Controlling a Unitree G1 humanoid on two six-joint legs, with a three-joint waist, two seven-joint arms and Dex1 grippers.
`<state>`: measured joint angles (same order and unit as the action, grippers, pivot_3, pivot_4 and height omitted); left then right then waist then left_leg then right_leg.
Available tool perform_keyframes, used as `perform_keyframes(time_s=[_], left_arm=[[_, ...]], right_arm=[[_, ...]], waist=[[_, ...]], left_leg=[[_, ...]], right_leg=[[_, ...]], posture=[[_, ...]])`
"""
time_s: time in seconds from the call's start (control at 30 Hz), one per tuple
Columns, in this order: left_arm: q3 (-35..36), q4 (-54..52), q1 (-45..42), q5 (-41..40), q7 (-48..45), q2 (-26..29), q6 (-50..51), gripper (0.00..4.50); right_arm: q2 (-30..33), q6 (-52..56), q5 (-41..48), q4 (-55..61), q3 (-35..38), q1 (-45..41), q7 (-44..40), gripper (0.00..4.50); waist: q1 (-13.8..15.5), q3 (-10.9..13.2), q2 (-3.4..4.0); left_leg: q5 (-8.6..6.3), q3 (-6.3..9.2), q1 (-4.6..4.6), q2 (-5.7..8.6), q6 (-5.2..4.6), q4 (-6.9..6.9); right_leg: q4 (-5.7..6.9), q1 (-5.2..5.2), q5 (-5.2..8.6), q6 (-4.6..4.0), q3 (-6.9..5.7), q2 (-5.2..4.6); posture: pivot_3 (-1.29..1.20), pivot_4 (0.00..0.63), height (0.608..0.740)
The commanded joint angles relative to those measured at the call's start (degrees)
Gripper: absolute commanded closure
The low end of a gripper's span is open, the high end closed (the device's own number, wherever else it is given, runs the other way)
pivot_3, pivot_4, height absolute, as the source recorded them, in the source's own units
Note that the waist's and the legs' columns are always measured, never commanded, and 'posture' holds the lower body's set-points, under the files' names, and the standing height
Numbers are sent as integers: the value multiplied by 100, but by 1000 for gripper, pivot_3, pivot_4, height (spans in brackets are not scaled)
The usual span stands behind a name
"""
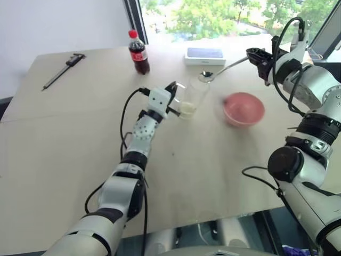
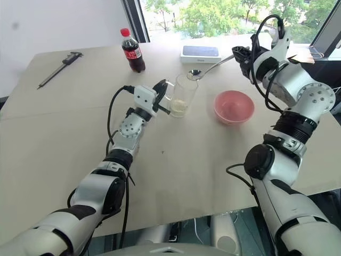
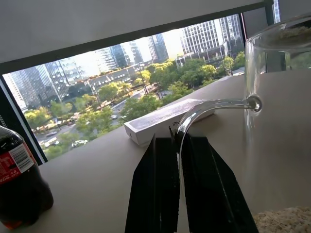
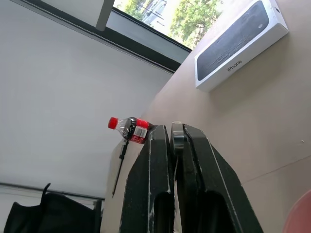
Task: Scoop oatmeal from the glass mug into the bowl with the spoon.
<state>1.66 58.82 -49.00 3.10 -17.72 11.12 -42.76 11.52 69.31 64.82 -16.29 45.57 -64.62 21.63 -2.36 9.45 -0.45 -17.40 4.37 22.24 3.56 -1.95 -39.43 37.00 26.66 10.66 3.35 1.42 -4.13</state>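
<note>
Right gripper (image 2: 241, 55), two black fingers, is clenched on the long thin handle of the shiny silver metal spoon (image 2: 210, 68); the handle end sits pinched between the fingers in the right wrist view. Spoon bowl hangs just above the rim of the small clear glass mug (image 2: 183, 95), past its far side, not dipped in; can't tell if anything is on it. Left gripper (image 1: 173, 99) is clamped on the mug's curved glass handle, seen running between its fingers (image 3: 160, 194) in the left wrist view, mug upright on the pale wooden table (image 1: 80, 144). Oatmeal (image 1: 187, 110), a low heap of pale off-white flakes, sits at the mug bottom. Round plain pink bowl (image 2: 233, 106) stands near the mug, to its right, apart from it, and looks empty, though the view is too coarse to rule out a few flakes. Read: both grasps done, mug steadied, no visible transfer. Left to do: dip spoon, lift a load, carry over to bowl, tip. Red-capped dark cola bottle (image 2: 131, 52), white phone box (image 2: 200, 53) and black-and-grey caliper (image 1: 64, 70) sit further back, well clear of the spoon's path.
</note>
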Motion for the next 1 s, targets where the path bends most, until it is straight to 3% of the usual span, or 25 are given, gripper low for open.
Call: perform_keyframes(time_s=[0.03,0.37,0.67,0.87,1.0], left_arm=[[54,-37,-216,-78,65,-15,-258,4447],[114,84,-193,-102,135,38,-333,4447],[206,-36,-57,-207,80,173,-323,4447],[231,-400,163,-418,-132,238,-187,4447],[270,-821,410,-628,-320,267,45,4447]], right_arm=[[-13,-84,622,268,156,9,379,4500],[108,-539,1828,535,119,439,1232,4500],[904,-974,2481,481,112,1123,1465,4500],[1497,-1024,2529,455,-80,1688,1262,4500],[2118,-799,1749,748,-805,1938,272,4500]], waist=[[-1,0,0],[-1,0,0],[13,-1,-2],[0,-1,-2],[2,-2,-2]], left_leg=[[0,0,0,0,0,0],[1,0,4,-1,-2,0],[3,0,8,-1,-6,0],[4,-9,10,-3,-12,-1],[4,-26,1,-7,-15,-1]], right_leg=[[3,0,0,0,-1,0],[7,0,0,0,-1,1],[5,-1,-1,1,-4,0],[2,-1,-1,2,3,-1],[-6,-1,-2,3,16,1]], posture=[[0,150,740],[0,150,740],[0,150,740],[0,150,740],[0,150,740]])
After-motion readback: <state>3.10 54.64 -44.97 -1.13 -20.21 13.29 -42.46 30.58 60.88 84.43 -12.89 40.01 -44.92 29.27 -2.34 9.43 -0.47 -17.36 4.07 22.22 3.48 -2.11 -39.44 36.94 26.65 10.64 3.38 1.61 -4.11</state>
